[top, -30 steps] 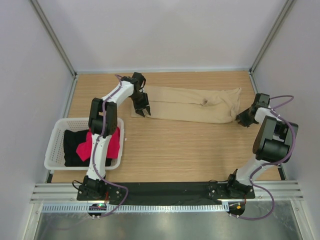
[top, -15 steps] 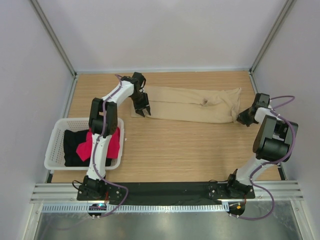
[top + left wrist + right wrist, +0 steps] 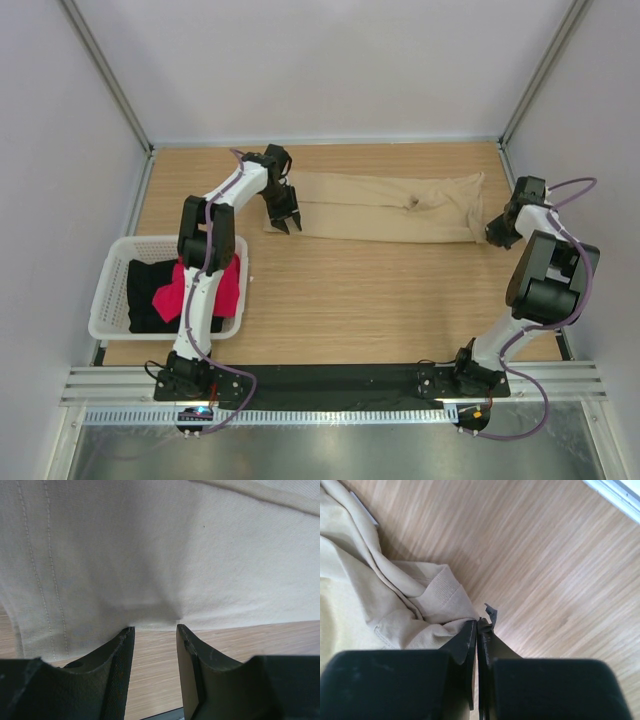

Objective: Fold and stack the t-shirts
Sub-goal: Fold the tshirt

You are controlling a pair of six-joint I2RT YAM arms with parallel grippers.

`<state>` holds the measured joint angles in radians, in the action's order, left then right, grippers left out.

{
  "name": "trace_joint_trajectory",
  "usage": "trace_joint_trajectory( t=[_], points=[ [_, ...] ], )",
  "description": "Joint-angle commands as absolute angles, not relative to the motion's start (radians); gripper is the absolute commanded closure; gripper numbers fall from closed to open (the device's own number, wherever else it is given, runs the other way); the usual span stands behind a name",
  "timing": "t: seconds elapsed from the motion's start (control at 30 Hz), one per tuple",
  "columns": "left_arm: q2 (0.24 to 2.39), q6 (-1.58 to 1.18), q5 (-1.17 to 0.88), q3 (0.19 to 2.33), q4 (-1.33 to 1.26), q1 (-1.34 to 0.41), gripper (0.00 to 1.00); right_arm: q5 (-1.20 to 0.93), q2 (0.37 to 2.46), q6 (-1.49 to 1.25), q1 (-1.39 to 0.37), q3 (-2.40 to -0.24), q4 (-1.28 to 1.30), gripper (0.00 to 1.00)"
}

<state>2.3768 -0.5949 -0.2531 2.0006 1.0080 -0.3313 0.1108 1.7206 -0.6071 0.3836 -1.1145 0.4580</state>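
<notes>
**Top external: tan t-shirt [image 3: 385,208] spanned between both grippers**

Lies as a long folded band across the far part of the table [image 3: 350,290]. Soft, light and limp; best taken at hems and corners. Left gripper [image 3: 154,628]: partly open, tips touching the near hem, clamping nothing. Right gripper [image 3: 477,622]: closed tight on the shirt's right-end edge.

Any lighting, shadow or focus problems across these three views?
Top external: even diffuse light, sharp, faint shadows around the tan t-shirt. Left wrist: left gripper dark, soft shadow on the cloth at its tips. Right wrist: tabletop grain crisp, right gripper nearly black.
</notes>
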Motion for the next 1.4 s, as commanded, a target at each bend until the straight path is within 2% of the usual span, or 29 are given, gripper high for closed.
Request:
trace_joint_trajectory(
  t=[0.0,0.17,0.27,0.3,0.87,1.03,1.27,1.37],
  points=[
    [2.470,-0.569,-0.158,1.968,0.969,-0.324,0.59,0.123,1.637,-0.612,0.393,-1.106,0.500,0.91],
    [2.479,-0.569,-0.163,1.977,0.968,-0.325,0.59,0.072,1.611,-0.606,0.393,-1.065,0.491,0.81],
    [2.480,-0.568,-0.166,1.977,0.971,-0.324,0.59,-0.029,1.615,-0.588,0.393,-1.034,0.437,0.68],
    [2.480,-0.568,-0.166,1.977,0.969,-0.324,0.59,-0.041,1.618,-0.591,0.393,-1.032,0.427,0.67],
    [2.490,-0.565,-0.166,2.003,0.982,-0.324,0.59,-0.104,1.738,-0.623,0.391,-1.023,0.319,0.63],
    [2.494,-0.565,-0.158,2.002,0.986,-0.322,0.59,-0.083,1.752,-0.611,0.391,-1.043,0.327,0.69],
    [2.499,-0.571,-0.149,2.005,0.986,-0.318,0.59,-0.005,1.691,-0.591,0.390,-1.057,0.437,0.97],
    [2.506,-0.571,-0.138,2.005,0.989,-0.319,0.58,0.069,1.669,-0.591,0.390,-1.074,0.477,0.98]
  ],
)
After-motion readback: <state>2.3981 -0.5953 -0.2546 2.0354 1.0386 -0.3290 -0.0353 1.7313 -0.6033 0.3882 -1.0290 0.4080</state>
